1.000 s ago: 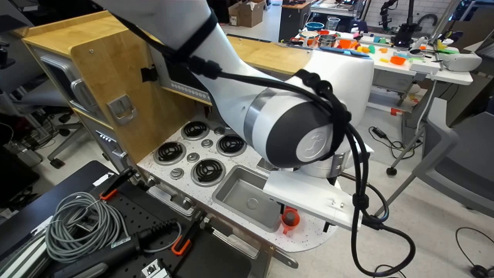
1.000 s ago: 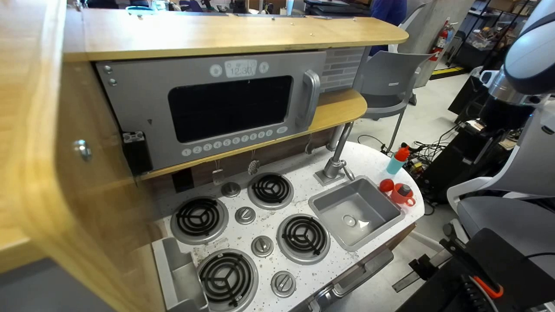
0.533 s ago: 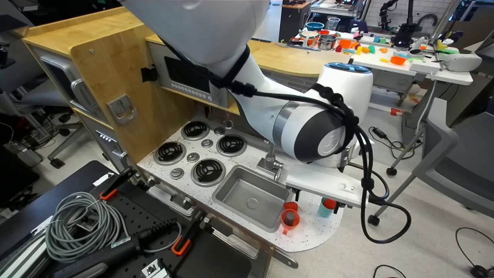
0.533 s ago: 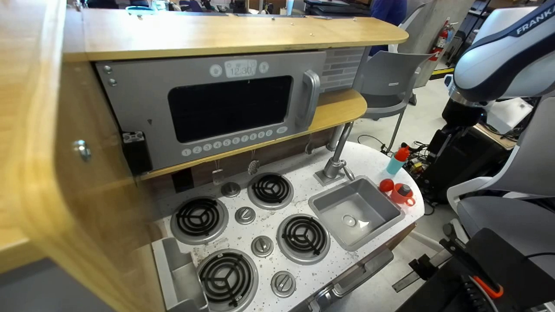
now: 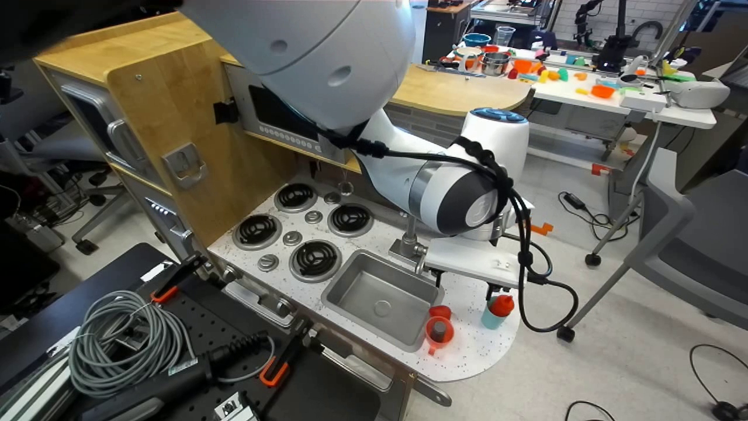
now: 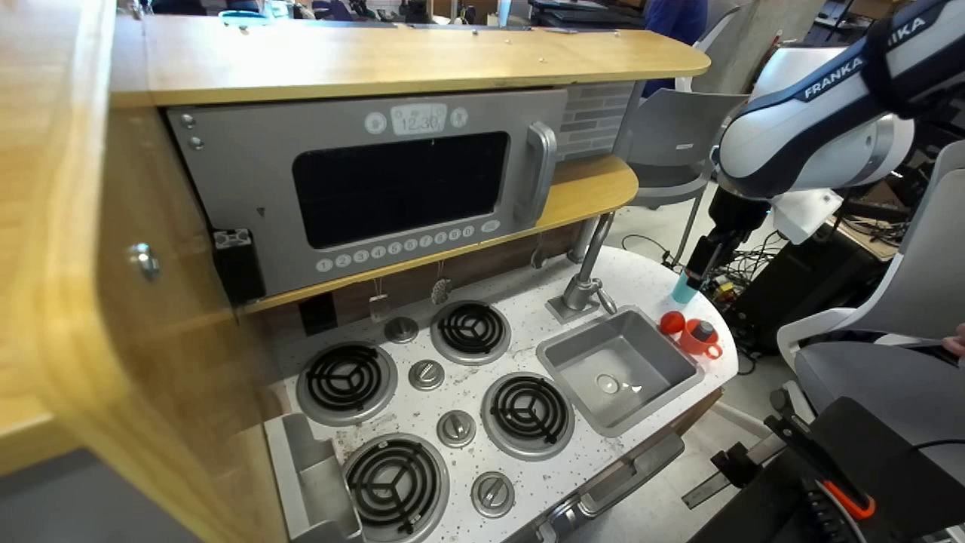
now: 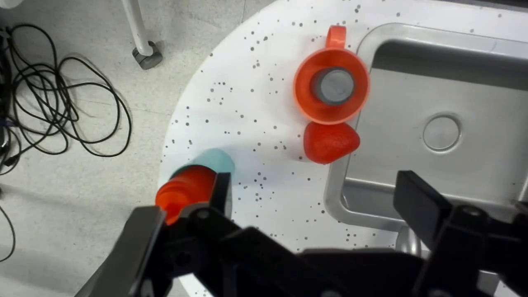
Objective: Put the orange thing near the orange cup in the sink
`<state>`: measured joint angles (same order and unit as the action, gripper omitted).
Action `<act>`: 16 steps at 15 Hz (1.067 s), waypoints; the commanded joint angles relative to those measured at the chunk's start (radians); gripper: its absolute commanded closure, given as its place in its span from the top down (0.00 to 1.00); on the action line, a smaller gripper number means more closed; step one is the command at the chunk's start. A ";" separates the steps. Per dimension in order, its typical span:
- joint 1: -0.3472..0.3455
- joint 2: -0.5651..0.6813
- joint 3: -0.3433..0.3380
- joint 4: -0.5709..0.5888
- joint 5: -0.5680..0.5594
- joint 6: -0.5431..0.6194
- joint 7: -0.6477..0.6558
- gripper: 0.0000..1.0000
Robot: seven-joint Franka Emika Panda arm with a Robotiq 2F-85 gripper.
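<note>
Your hand [image 7: 317,190] is released, its jaws spread wide around a broad gap, and it hangs over the rounded end of the white, grey-speckled worktop [image 7: 264,70]. In the wrist view you see one of its black fingers [image 7: 222,187] overlapping the upright, cylindrical teal cup [image 7: 215,159] and the smooth red piece [image 7: 187,189] that pokes out of that cup's mouth; you cannot tell from here whether the finger touches either. The opposite finger shows, in the same view, across a corner of the rectangular silver metal sink [image 7: 400,152].

The thing your task names, a smooth, tapered, orange-red toy piece [image 7: 330,142], lies at the sink's edge on the worktop side, its narrow end pointing over the rim. It is just beside the upright, round orange-red cup [image 7: 305,88]; you cannot make out whether the two touch. That cup stands on the worktop next to the sink, its loop handle turned away from the toy piece, with a grey cylinder [image 7: 336,84] inside it. Your teal cup stands well apart from both, near the worktop's outer curve.

In an exterior view you find the curved grey metal faucet [image 6: 592,253] behind the sink. In both exterior views, round black coil burners [image 6: 531,411] lie across the sink from the cups.
</note>
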<state>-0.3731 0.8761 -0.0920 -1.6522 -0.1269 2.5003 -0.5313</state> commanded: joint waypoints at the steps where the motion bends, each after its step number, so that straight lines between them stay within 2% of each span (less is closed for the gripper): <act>1: 0.011 0.084 0.005 0.102 -0.012 -0.048 0.025 1.00; 16: 0.047 0.246 0.008 0.248 -0.024 -0.131 0.034 1.00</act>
<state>-0.3337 1.0777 -0.0771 -1.4675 -0.1304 2.4097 -0.5180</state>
